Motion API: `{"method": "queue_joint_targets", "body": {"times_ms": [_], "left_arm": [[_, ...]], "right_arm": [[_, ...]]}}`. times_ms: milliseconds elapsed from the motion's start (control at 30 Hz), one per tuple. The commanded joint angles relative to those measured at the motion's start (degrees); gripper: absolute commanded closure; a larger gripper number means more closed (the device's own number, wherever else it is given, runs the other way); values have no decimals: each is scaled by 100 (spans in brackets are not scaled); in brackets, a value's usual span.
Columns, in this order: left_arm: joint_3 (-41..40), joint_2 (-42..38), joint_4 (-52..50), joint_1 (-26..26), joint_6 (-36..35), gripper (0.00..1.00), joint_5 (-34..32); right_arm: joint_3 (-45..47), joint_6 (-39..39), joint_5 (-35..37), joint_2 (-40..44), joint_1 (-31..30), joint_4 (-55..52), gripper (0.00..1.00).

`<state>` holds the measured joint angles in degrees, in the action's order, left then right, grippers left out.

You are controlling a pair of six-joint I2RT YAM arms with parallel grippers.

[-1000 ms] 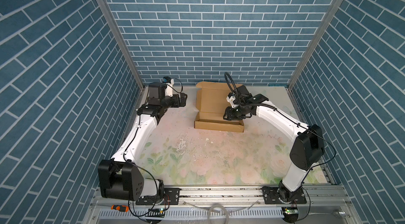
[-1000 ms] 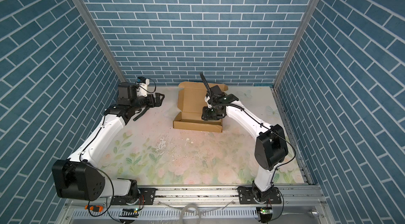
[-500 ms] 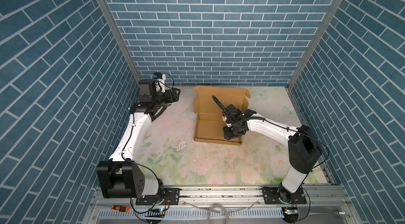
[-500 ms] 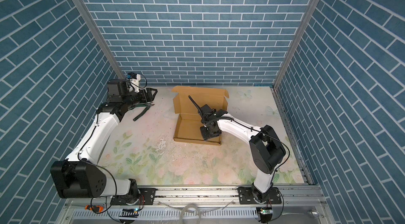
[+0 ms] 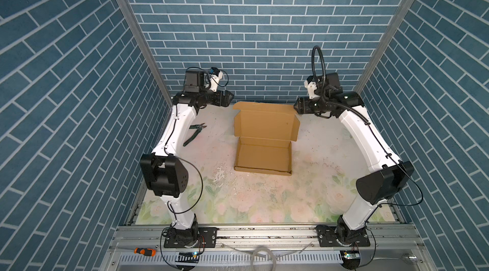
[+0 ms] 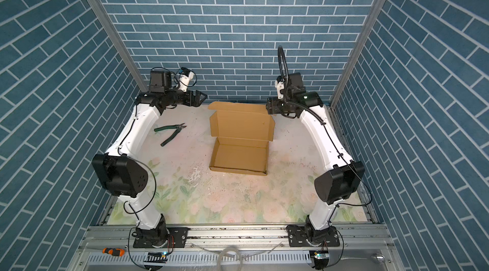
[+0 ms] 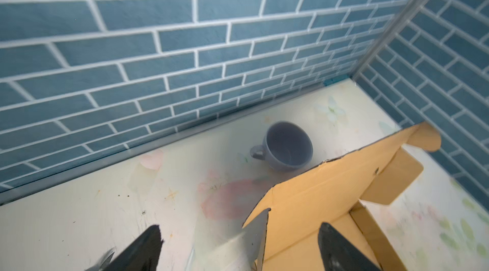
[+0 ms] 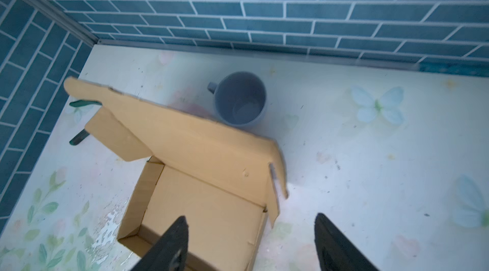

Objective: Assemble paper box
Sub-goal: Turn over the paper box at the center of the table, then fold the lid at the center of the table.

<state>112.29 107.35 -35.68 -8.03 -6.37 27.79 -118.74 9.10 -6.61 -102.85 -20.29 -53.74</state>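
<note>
The left claw (image 5: pixel 229 96) is spread and holds nothing, just off the far left corner of the box (image 5: pixel 263 157) lid (image 5: pixel 266 121). The right claw (image 5: pixel 297 106) is spread too and empty, just beside the lid's far right corner; whether it touches cannot be told. The box sits on the bench (image 5: pixel 264 203), toward its far edge, tray empty, lid raised between the claws. Behind the lid a grey cup (image 8: pixel 239 98) stands upright, empty. Green-handled cutters (image 5: pixel 194 134) lie left of the box.
</note>
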Motion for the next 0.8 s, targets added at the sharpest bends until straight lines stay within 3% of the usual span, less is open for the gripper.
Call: {"method": "queue_joint_targets", "body": {"times_ms": [0,167,267,433,767], "left_arm": [[423,404,-1108,-317,-842,3,-108],[640,679,-1403,-379,-1069,1,-16],[619,791,-1436,-395,-1077,2,117],[342,805,-1552,-419,-1094,14,127],[-589,481,-1221,-418,-903,37,153]], "right_arm": [[-753,-797,20,-701,-18,-1162,23],[-1014,-1122,-519,-1106,-1,-1367,22],[-1005,-1168,-472,-1295,25,-1373,23],[-897,-1106,-598,-1410,34,-1481,27],[799,-633,-842,-522,27,-663,40]]}}
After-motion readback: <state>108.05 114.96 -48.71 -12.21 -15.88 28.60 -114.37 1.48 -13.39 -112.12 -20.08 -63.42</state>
